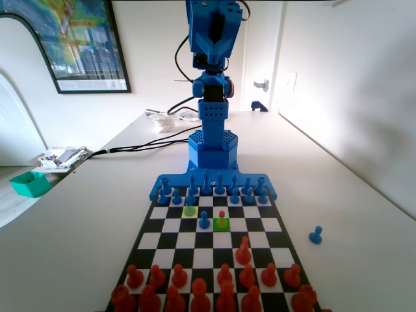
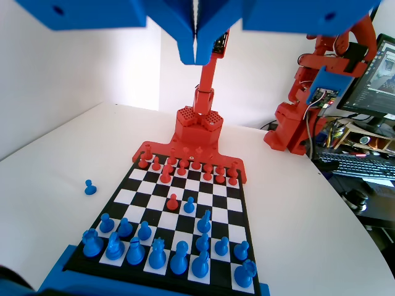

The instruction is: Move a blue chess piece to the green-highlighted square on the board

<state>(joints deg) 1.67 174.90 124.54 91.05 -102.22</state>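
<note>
The blue chess piece (image 1: 190,203) (image 2: 204,221), slender with a tapered top, stands on the yellow-lime square just ahead of the blue ranks. Two squares across and one row forward is the green-highlighted square (image 1: 221,225), with a red pawn (image 1: 221,216) (image 2: 172,201) standing on it. Beside it on the board (image 1: 273,225) (image 2: 232,203) stands a round-headed blue pawn (image 1: 204,221) (image 2: 189,204). My gripper (image 1: 209,51) (image 2: 196,57) hangs high above the blue end, its jaws pressed together with nothing between them.
A lone blue pawn (image 1: 315,234) (image 2: 90,187) stands off the board on the table. Blue pieces (image 1: 214,190) fill the rows by the arm's base, and red pieces (image 1: 214,286) crowd the other end. A teal box (image 1: 30,183) and cables (image 1: 140,144) lie at the table's left in the fixed view.
</note>
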